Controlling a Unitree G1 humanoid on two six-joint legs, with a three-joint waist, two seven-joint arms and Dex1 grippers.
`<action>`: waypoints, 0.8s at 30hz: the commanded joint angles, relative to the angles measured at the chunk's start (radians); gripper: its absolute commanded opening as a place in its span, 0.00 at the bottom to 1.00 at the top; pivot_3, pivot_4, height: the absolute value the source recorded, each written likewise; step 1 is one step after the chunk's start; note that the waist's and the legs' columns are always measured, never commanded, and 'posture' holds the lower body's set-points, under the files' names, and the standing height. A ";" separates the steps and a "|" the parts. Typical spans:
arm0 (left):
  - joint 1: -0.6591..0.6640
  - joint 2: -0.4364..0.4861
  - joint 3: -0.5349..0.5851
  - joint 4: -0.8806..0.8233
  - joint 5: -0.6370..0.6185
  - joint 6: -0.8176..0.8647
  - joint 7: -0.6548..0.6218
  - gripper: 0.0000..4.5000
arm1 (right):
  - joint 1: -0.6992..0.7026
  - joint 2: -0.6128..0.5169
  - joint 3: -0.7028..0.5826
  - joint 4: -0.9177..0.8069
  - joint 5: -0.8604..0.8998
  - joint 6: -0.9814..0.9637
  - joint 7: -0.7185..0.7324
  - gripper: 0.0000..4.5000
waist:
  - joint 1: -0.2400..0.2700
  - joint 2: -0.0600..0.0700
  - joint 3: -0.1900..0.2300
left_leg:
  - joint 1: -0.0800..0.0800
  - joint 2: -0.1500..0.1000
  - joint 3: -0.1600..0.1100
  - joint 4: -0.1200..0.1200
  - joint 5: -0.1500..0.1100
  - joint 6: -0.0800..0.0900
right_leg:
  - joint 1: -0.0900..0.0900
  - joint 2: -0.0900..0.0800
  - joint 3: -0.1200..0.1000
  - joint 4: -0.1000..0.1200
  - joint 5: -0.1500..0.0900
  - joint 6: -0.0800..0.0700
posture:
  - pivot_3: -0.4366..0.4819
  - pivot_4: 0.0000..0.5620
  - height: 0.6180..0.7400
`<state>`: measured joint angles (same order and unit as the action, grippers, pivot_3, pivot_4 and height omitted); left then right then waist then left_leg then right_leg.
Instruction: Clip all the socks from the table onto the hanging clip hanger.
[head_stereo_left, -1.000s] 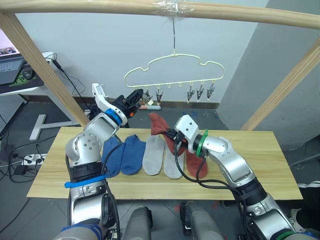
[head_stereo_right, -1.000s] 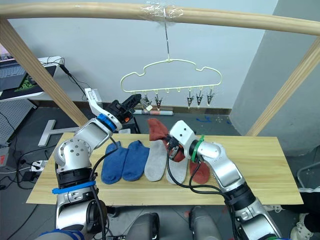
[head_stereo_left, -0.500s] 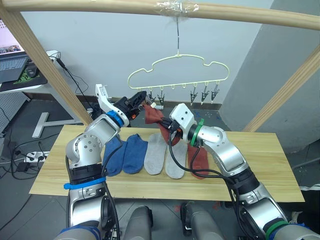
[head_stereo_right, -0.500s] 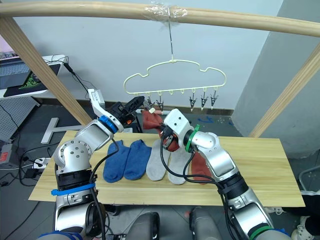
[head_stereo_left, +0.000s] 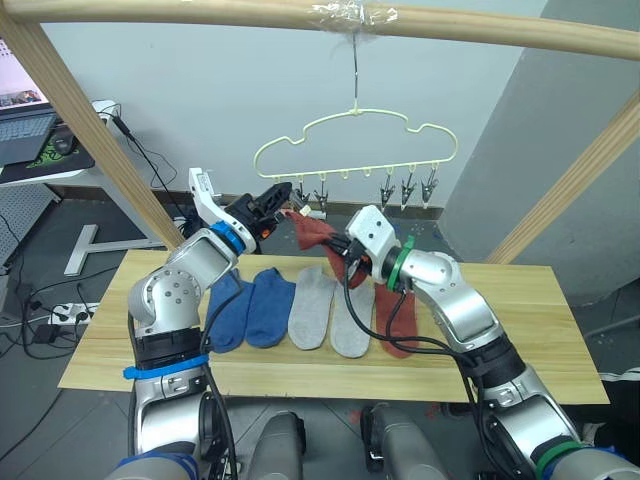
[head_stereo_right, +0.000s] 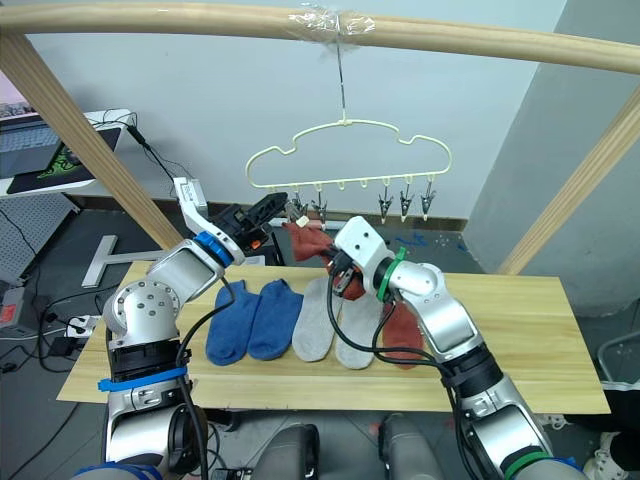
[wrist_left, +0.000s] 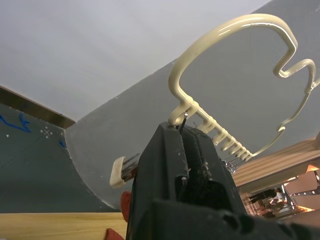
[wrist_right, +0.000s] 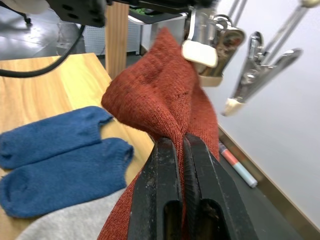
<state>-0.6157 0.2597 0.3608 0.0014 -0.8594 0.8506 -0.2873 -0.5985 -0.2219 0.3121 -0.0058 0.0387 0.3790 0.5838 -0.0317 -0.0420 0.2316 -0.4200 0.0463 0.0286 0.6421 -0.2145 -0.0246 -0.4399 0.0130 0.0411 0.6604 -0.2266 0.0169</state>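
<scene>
One rust-red sock (wrist_right: 165, 107) pinched in right tool (wrist_right: 182, 187), long axis slanting up toward leftmost clip (wrist_right: 202, 50).

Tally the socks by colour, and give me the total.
Blue socks: 2
Grey socks: 2
Red socks: 2, one lying on the table, one held up by the right claw toward the hanger's clips
Total: 6
</scene>
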 joint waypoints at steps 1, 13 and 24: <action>-0.006 0.005 -0.004 -0.043 -0.035 0.003 -0.025 0.00 | -0.009 0.010 -0.016 -0.045 -0.003 -0.022 -0.012 0.00 | 0.000 0.000 0.000 | 0.000 0.000 0.000 0.000 0.000 0.000 | 0.000 0.000 0.000 0.000 0.000 0.000 | 0.46 0.40 1.00; 0.004 0.009 -0.016 -0.070 -0.032 0.018 -0.044 0.00 | -0.050 0.042 -0.025 0.000 -0.023 -0.047 -0.043 0.00 | 0.000 0.000 0.000 | -0.001 0.000 0.000 0.000 0.000 0.000 | 0.000 0.000 0.000 0.000 0.000 0.000 | 0.47 0.38 1.00; 0.016 0.014 -0.008 -0.090 -0.048 0.021 -0.051 0.54 | -0.048 0.046 -0.021 0.004 -0.018 -0.047 -0.041 0.00 | 0.000 0.000 0.000 | -0.001 0.000 0.000 0.000 0.000 0.000 | -0.001 0.000 0.000 0.000 0.000 0.000 | 0.47 0.38 1.00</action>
<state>-0.5965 0.2624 0.3551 -0.0418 -0.8842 0.8714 -0.3237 -0.6284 -0.1830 0.3043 0.0165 0.0192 0.3561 0.5436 -0.0319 -0.0420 0.2315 -0.4207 0.0464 0.0284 0.6421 -0.2145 -0.0246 -0.4405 0.0127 0.0410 0.6603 -0.2266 0.0168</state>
